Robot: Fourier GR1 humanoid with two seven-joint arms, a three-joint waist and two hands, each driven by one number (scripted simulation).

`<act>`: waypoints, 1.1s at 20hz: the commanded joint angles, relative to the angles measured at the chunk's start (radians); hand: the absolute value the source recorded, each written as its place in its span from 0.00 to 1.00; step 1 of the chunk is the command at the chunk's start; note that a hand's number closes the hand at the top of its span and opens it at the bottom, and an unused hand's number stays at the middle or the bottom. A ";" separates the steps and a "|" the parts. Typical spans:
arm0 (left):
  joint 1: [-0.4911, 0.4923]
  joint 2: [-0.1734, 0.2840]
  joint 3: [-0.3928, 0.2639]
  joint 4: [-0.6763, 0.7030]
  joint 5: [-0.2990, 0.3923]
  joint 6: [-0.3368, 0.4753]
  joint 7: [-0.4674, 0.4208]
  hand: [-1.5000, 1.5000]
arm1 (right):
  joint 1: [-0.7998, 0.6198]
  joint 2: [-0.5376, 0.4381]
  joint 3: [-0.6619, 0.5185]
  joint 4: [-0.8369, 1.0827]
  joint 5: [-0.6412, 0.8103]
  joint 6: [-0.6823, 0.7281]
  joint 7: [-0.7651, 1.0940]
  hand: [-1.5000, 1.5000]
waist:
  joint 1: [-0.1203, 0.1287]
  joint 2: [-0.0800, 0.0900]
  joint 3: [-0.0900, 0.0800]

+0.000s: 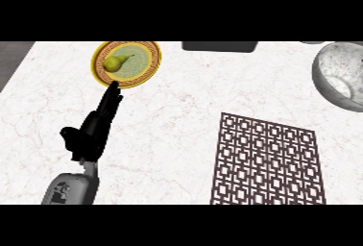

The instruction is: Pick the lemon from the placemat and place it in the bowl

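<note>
The left hand (96, 127) reaches up the left side of the bench (177, 105) with its fingers (110, 96) straight and held together, thumb jutting out to the left; it holds nothing. The fingertips end at the near rim of a round plate (145, 67) with a yellow edge, a brown patterned band and a pale green centre. Whether they touch the rim cannot be told.

On the plate lies a yellow-green fruit (115, 62), bulbous at one end and tapering to a narrow neck at the other, so it looks more like a pear than a lemon. It sits in the left part of the plate, just beyond the fingertips and apart from them.

The placemat (268, 163), dark brown with an openwork lattice pattern, lies at the lower right, well apart from the hand and the plate, with nothing on it. The bowl (330, 77), grey and speckled, stands at the far right edge, partly cut off.

The bench top is white marble with faint veins. A dark rectangular object (218, 46) sits at its far edge, and a darker strip (13, 60) shows past the left edge. The right hand is out of sight.
</note>
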 commanded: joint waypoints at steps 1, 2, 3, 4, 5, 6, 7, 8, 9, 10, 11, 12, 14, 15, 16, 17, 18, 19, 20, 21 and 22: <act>0.000 -0.002 -0.006 0.012 -0.010 -0.003 -0.013 0.50 | -0.068 0.018 0.000 0.221 0.068 -0.073 -0.102 1.00 | 0.008 0.005 0.001; 0.021 -0.024 -0.028 0.019 -0.019 0.003 -0.045 0.50 | -0.061 0.001 -0.005 0.254 0.070 -0.069 -0.128 1.00 | 0.017 0.010 0.002; -0.022 0.005 0.005 0.031 0.003 -0.019 -0.021 0.50 | -0.081 0.003 0.011 0.279 0.073 -0.002 -0.142 1.00 | 0.010 0.008 0.001; -0.087 -0.003 0.014 0.037 0.002 -0.002 0.026 0.50 | -0.103 0.001 0.029 0.294 0.086 0.037 -0.111 1.00 | 0.017 0.013 0.002; -0.035 0.003 0.003 -0.016 0.004 -0.010 0.024 0.50 | -0.068 -0.010 -0.025 0.342 0.035 0.051 -0.133 1.00 | 0.027 0.013 0.004; -0.041 -0.002 -0.004 0.004 -0.001 -0.011 0.022 0.50 | -0.103 -0.002 -0.008 0.364 0.054 0.077 -0.118 1.00 | 0.028 0.014 0.003; -0.060 -0.005 0.004 0.002 -0.004 0.004 0.039 0.50 | -0.116 0.040 0.019 0.377 0.078 0.078 -0.090 0.00 | 0.024 0.011 0.002; -0.009 -0.011 -0.017 -0.002 -0.009 -0.006 -0.005 0.50 | -0.112 -0.007 0.009 0.399 0.067 0.150 -0.143 0.00 | 0.025 0.011 0.003; -0.010 -0.004 -0.014 -0.021 -0.010 -0.005 0.015 0.50 | -0.105 -0.005 0.021 0.408 0.072 0.196 -0.167 0.00 | 0.030 0.011 0.003; -0.025 -0.021 -0.021 0.010 -0.024 0.011 -0.005 0.50 | -0.108 0.017 0.015 0.419 0.067 0.192 -0.202 0.00 | 0.027 0.016 0.004; -0.013 -0.022 -0.026 -0.020 -0.014 0.004 0.022 0.50 | -0.104 0.004 0.013 0.434 0.072 0.196 -0.236 0.00 | 0.028 0.013 0.004; -0.004 -0.008 -0.013 -0.031 0.014 -0.022 0.030 0.50 | -0.105 -0.025 0.002 0.441 0.060 0.240 -0.274 0.00 | 0.034 0.015 0.005; -0.047 -0.017 -0.009 -0.016 0.009 -0.009 0.045 0.50 | -0.134 -0.004 -0.043 0.461 0.018 0.259 -0.297 0.00 | 0.016 0.012 0.004; -0.038 -0.017 -0.007 0.017 -0.015 0.008 0.012 0.50 | -0.126 0.028 -0.058 0.468 -0.001 0.258 -0.323 0.00 | 0.017 0.016 0.005; -0.040 -0.033 -0.008 0.039 -0.022 0.021 -0.021 0.50 | -0.120 0.007 -0.079 0.474 -0.018 0.268 -0.358 0.00 | 0.007 0.014 0.004; -0.044 0.005 0.021 -0.014 0.021 -0.015 0.048 0.50 | -0.159 -0.011 -0.105 0.481 -0.043 0.307 -0.329 0.00 | 0.010 0.006 0.003; -0.038 -0.020 -0.009 -0.015 -0.007 0.008 0.038 0.50 | -0.148 -0.024 -0.122 0.485 -0.056 0.300 -0.373 0.00 | 0.012 0.010 0.005; 0.010 0.005 0.001 -0.015 0.011 -0.027 0.008 0.50 | -0.180 -0.019 -0.138 0.496 -0.071 0.316 -0.343 0.00 | 0.023 0.010 0.004; -0.029 -0.023 -0.007 0.013 -0.015 0.013 0.020 0.50 | -0.171 -0.042 -0.172 0.503 -0.102 0.310 -0.356 0.00 | 0.002 0.008 0.003; -0.010 -0.020 -0.021 -0.016 -0.019 0.007 0.020 0.50 | -0.180 -0.041 -0.178 0.510 -0.107 0.321 -0.351 0.00 | 0.009 0.007 0.003; -0.029 -0.026 -0.026 -0.046 -0.029 0.024 0.056 0.50 | -0.193 -0.040 -0.189 0.523 -0.115 0.308 -0.320 0.00 | 0.013 0.007 0.004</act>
